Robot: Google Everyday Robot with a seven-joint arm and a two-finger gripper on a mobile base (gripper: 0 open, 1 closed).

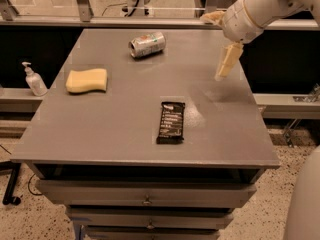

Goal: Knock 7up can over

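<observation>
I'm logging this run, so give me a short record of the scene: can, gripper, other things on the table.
7up can: lying on its side, far middle of the table
gripper: above the table's far right, apart from the can
sponge: left side, flat
snack bar: flat, front centre
task: can already down

Pale plastic claw (pixel 214 45) above matt table (pixel 110 124)

7up can (pixel 147 44) on its side, rear centre of tabletop (pixel 110 129). Sponge (pixel 87 80) left. Snack bar (pixel 171 122) front of centre. End effector (pixel 215 45) above right rear edge. Pump bottle (pixel 34 80) off tabletop, left.
</observation>
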